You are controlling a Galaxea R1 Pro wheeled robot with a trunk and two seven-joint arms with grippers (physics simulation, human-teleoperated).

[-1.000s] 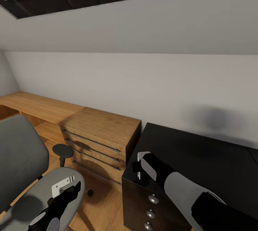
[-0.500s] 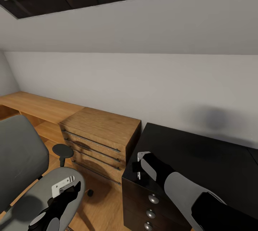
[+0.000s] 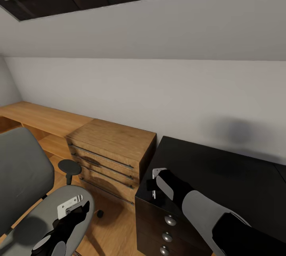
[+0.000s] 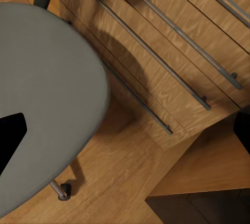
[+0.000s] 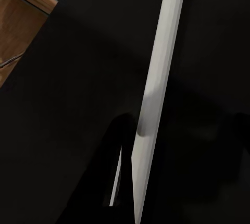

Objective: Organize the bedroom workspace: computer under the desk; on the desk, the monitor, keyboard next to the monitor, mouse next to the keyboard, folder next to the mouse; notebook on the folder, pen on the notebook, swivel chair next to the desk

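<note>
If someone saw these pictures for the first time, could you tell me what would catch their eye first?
Probably the glossy black desk at the lower right of the head view, with the robot's right gripper over its near corner above the drawer knobs. Next is the grey swivel chair at the lower left, with the left gripper hovering over its bare seat. Between them stands a light wooden dresser against the white wall.

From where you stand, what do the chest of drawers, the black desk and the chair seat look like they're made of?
The chest of drawers looks like light wood or wood veneer: clear grain, with thin metal-looking bar handles. The desk top looks like smooth glossy black laminate or lacquer, faintly reflective. The chair seat looks like matte grey fabric, though its weave isn't visible.
</note>
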